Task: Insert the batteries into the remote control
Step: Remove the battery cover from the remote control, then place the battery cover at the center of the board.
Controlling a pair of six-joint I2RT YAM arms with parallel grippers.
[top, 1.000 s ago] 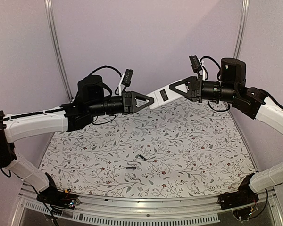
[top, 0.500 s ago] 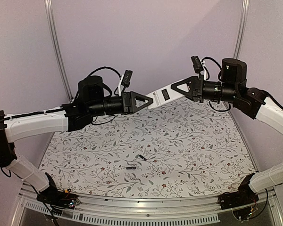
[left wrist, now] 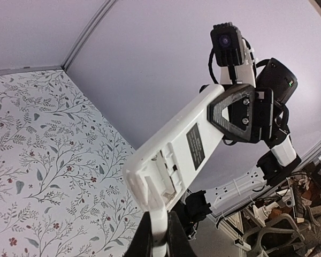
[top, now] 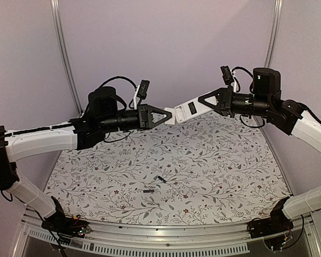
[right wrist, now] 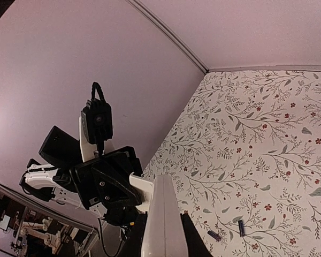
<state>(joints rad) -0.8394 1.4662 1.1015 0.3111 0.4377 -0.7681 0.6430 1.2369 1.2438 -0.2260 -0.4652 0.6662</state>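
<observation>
My left claw (top: 169, 114) is pinched tight on the remote control's battery cover, which has come away. My right claw (top: 201, 101) clamps one end of the remote. The remote hangs in mid-air between both arms, white back and recess toward my left wrist cam. Down on the floral table (top: 230, 160) lie the first battery (top: 148, 190) and the second battery (top: 161, 179), near each other, not touching.
</observation>
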